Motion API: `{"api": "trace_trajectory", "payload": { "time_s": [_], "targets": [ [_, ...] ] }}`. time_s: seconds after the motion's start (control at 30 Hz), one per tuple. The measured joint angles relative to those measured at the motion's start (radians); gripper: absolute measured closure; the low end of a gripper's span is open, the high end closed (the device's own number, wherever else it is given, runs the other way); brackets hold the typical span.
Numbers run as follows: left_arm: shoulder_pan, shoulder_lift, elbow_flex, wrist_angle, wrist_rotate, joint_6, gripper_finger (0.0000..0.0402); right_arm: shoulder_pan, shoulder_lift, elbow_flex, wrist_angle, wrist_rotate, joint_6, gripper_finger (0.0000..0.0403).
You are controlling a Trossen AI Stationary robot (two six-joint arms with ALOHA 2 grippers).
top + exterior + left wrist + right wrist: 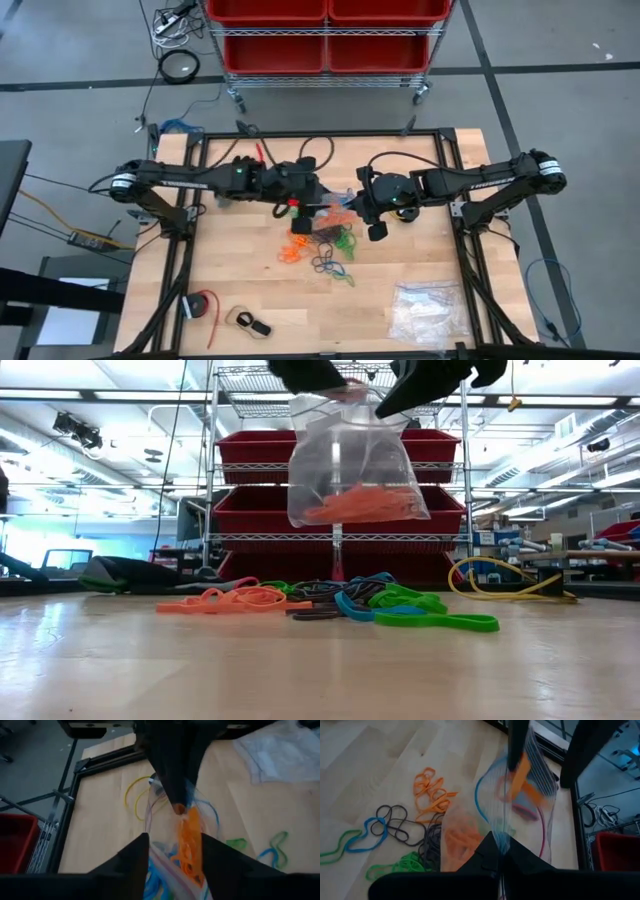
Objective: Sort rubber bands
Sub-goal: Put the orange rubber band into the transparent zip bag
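Light wood worktop [250,285] in a black frame. Lying on it near the middle: loose pile of rubber bands [325,245], orange, green, blue, black. Near the right front corner, a clear plastic bag [425,310]. Left front: red coil [203,305], small black item [258,327].

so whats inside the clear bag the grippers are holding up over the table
Orange rubber bands lie bunched at the bottom of the clear bag. Nothing of another colour shows inside it. The bag's mouth is open between the dark grippers, and an orange band can be seen there.
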State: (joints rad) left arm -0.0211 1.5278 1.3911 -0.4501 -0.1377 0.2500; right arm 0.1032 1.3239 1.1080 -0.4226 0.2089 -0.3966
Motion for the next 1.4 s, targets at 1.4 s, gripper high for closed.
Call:
{"api": "trace_trajectory", "payload": {
  "time_s": [1.4],
  "targets": [
    [-0.112,-0.183,-0.914,0.675,-0.052,-0.385,0.0200,0.006,0.000,0.000,0.008,-0.001,0.008,0.0403]
  ]
}}
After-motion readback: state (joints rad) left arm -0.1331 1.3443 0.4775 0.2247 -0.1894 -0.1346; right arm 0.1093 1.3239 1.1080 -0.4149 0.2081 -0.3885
